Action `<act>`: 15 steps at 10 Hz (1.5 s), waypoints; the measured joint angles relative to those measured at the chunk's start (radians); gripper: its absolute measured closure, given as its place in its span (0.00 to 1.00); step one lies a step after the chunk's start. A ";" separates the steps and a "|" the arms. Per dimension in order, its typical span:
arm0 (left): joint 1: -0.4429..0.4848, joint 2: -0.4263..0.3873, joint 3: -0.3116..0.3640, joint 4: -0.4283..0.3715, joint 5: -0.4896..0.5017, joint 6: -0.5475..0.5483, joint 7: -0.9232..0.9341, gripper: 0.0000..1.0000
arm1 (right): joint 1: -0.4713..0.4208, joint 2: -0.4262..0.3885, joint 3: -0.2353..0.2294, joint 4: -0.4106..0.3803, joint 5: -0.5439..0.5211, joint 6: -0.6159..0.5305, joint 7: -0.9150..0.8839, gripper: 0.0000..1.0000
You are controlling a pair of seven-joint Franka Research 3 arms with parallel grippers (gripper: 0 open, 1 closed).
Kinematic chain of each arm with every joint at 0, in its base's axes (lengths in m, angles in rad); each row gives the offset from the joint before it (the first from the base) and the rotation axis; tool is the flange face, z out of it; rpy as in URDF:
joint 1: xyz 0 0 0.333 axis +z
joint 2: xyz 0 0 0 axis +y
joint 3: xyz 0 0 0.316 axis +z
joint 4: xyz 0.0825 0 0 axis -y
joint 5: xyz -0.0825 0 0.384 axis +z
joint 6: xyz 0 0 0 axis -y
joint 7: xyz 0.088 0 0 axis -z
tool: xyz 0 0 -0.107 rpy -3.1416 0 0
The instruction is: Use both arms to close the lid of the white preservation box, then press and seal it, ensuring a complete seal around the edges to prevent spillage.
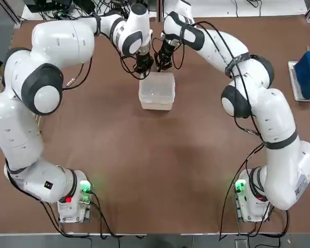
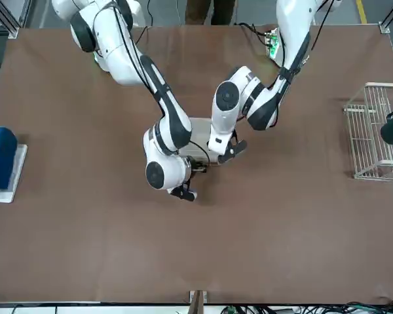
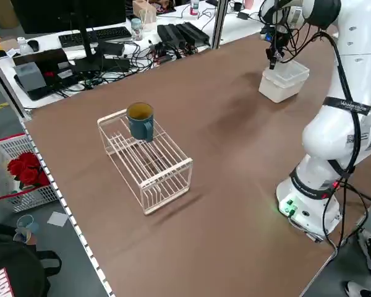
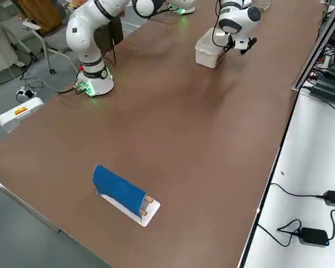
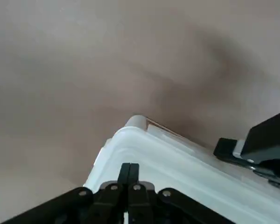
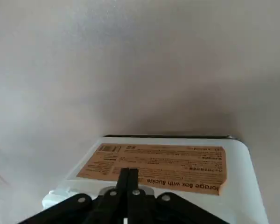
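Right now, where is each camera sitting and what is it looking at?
Top: overhead, looking down; both arms, box.
Front: across the table, facing the robot; both arms.
Left side: raised, diagonal; wire rack, mug.
Right side: raised, diagonal; blue roll.
Left wrist: shut left gripper over the lid.
Right wrist: shut right gripper over the lid's label.
Shared: all show the box.

We can read one text: an orange paper label [image 6: 161, 164] on the lid [image 6: 242, 186] of the white box, printed upside down in the right wrist view, ending "...orage Box with Buckle". Its smaller print is too fine for us.
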 joint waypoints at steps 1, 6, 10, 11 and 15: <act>0.000 0.000 0.000 0.000 0.000 0.000 0.009 0.99 | 0.001 -0.001 0.000 0.000 0.000 -0.001 0.000 0.99; 0.000 -0.002 -0.001 -0.002 0.000 0.000 0.012 0.99 | 0.014 -0.003 -0.011 0.000 -0.004 -0.007 0.008 0.99; 0.000 -0.005 -0.003 -0.007 0.000 0.000 0.012 0.99 | 0.037 -0.010 -0.025 -0.007 -0.023 -0.011 0.048 0.99; 0.000 -0.007 -0.004 -0.008 0.000 0.000 0.012 0.99 | 0.040 -0.012 -0.027 -0.008 -0.024 -0.012 0.050 0.99; 0.006 -0.010 -0.009 -0.011 0.000 0.007 0.012 0.99 | 0.047 -0.028 -0.058 -0.005 -0.020 -0.038 0.054 0.95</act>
